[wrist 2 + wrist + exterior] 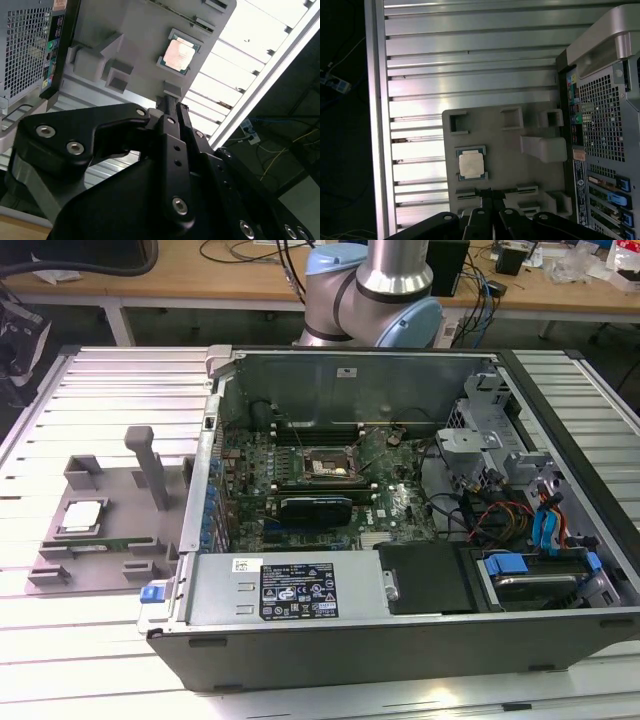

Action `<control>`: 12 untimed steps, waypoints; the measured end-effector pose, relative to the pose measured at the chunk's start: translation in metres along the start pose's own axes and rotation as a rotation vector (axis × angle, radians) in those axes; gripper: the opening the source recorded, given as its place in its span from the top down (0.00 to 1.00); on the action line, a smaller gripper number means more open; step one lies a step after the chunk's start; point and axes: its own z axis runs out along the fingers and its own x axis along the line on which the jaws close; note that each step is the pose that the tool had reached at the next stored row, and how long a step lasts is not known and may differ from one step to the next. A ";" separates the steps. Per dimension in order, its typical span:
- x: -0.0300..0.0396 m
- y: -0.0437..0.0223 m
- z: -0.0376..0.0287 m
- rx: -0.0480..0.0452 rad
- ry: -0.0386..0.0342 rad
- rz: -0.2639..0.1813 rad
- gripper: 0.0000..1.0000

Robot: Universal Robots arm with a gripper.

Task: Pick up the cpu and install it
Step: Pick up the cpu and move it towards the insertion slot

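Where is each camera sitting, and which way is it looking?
Exterior view: off the arm, looking down over the computer case and gray tray; arm behind.
First wrist view: on the wrist, facing down past the gripper.
Second wrist view: on the wrist, slanting past the gripper.
All share the cpu on the tray.

Cpu (pixel 179 55) lies flat in a recess of the grey holder tray (pixel 135 30) on the slatted worktop (pixel 235 65). Gripper (pixel 171 102), fingers together, hangs at the tray's edge, clear of the cpu.
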 end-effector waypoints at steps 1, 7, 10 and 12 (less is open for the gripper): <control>0.0000 0.0000 0.0000 0.0000 0.0000 0.000 0.76; -0.0001 0.0000 0.0001 0.0008 -0.0001 0.000 0.40; -0.0001 0.0003 0.0001 0.0742 -0.0043 -0.022 0.40; -0.0001 0.0007 0.0001 0.0741 -0.0042 -0.028 0.40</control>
